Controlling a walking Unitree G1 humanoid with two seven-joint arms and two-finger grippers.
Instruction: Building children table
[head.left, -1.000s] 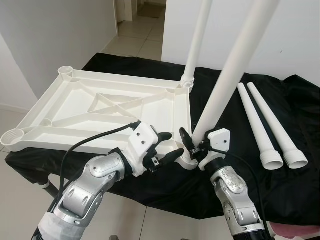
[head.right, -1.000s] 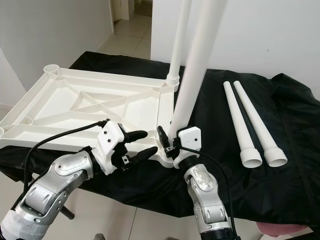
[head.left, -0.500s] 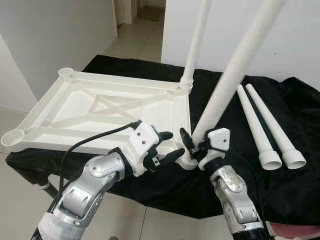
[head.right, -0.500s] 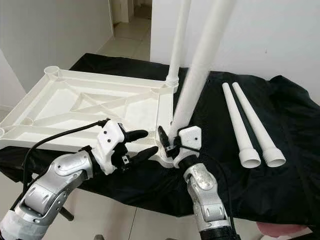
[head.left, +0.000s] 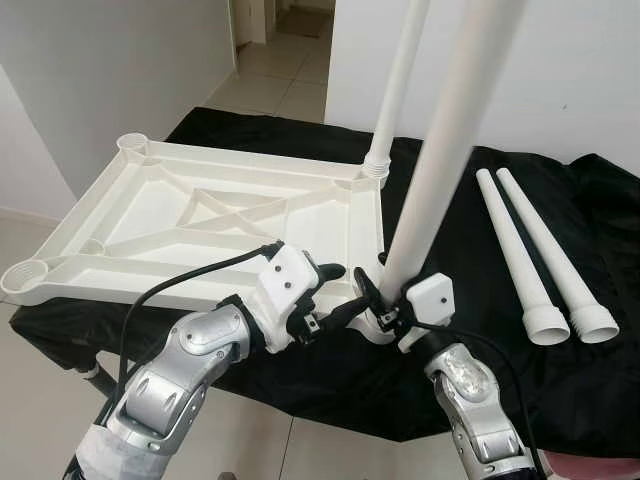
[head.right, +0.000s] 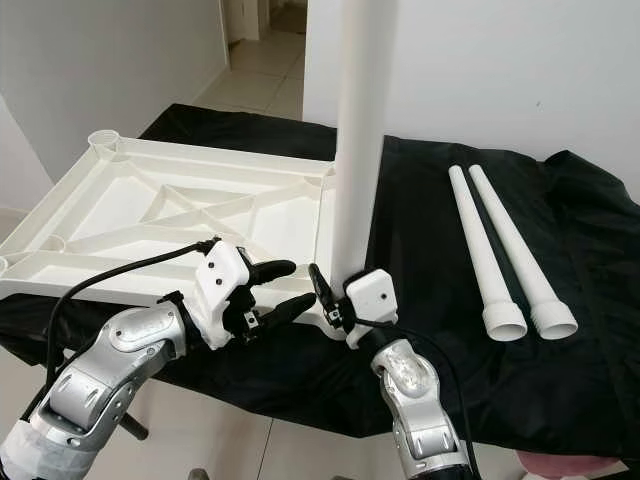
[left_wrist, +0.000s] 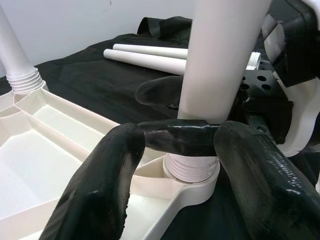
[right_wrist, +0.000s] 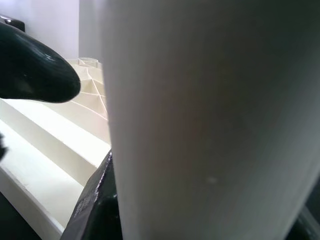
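first, in the left eye view, a white tabletop (head.left: 215, 215) is seen lying upside down on a black cloth (head.left: 470, 250) over the table, ribbed underside up. a near leg (head.left: 440, 160) stands close to upright in the near right corner socket (head.left: 375, 322), its long axis running up out of the picture with a slight lean to the right. the right pincer (head.left: 383, 310) is pressed against the base of this leg, just above the socket. the left pincer (head.left: 335, 290) is held spread just beside that corner, one finger above the other. a far leg (head.left: 395, 85) stands upright in the far right corner. two spare legs (head.left: 535, 255) lie side by side on the cloth, well apart to the right, wide ends toward the robot.

next, in the left wrist view, the near leg (left_wrist: 220, 65) is shown rising from its ribbed collar between the spread fingers (left_wrist: 100, 200) of the left pincer, neither finger touching it.

lastly, in the right wrist view, the near leg (right_wrist: 210, 125) is seen very close, clamped by the right pincer.
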